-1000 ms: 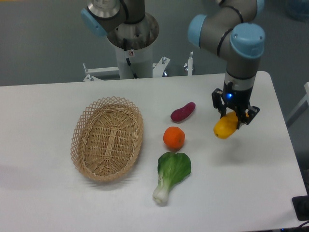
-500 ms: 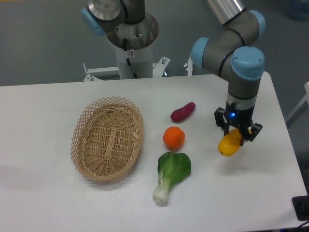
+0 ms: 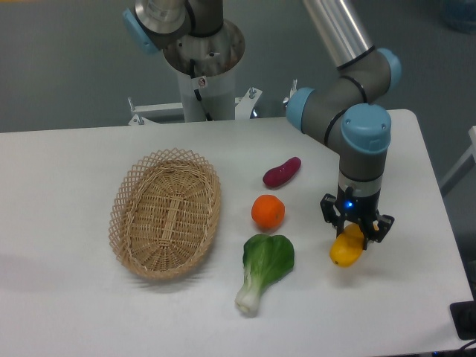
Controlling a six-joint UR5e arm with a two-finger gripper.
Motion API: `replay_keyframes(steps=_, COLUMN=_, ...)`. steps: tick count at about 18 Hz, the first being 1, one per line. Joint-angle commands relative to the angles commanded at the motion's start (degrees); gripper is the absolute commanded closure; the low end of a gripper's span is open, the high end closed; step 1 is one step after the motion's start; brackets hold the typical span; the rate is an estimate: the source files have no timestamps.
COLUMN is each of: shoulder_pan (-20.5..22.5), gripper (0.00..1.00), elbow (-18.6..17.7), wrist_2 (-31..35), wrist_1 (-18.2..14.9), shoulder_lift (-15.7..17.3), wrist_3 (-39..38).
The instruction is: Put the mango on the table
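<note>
Nearest the camera, right of the green vegetable [image 3: 266,268], the mango [image 3: 346,249] hangs pinched in the gripper [image 3: 355,229] just above the table [image 3: 67,312], so the set-down seems underway, needing a slight drop then release.

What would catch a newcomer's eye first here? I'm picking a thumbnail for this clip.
The claw clamped on the yellow mango, low over the right side of the white table, draws the eye first. Next comes the big empty wicker basket on the left. Between them sit the orange, a purple sweet potato and a leafy green vegetable.
</note>
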Motion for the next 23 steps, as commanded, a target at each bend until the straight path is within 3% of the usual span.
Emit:
replay_keyframes(steps=10, shoulder_pan=-1.0, gripper=0.54, elbow=-0.3, wrist_2=0.2, wrist_1=-0.1, shoulder_lift=-1.0, wrist_3=-1.0)
replay_keyframes(steps=16, shoulder_pan=-1.1, gripper=0.0, elbow=0.4, wrist_2=0.2, wrist_1=0.0, shoulder_lift=-0.9, wrist_3=-0.7)
replay_keyframes(steps=23, shoulder_pan=-1.1, gripper=0.0, elbow=1.9, wrist_2=0.5, wrist_1=-0.5, shoulder_lift=2.2, wrist_3=-1.2)
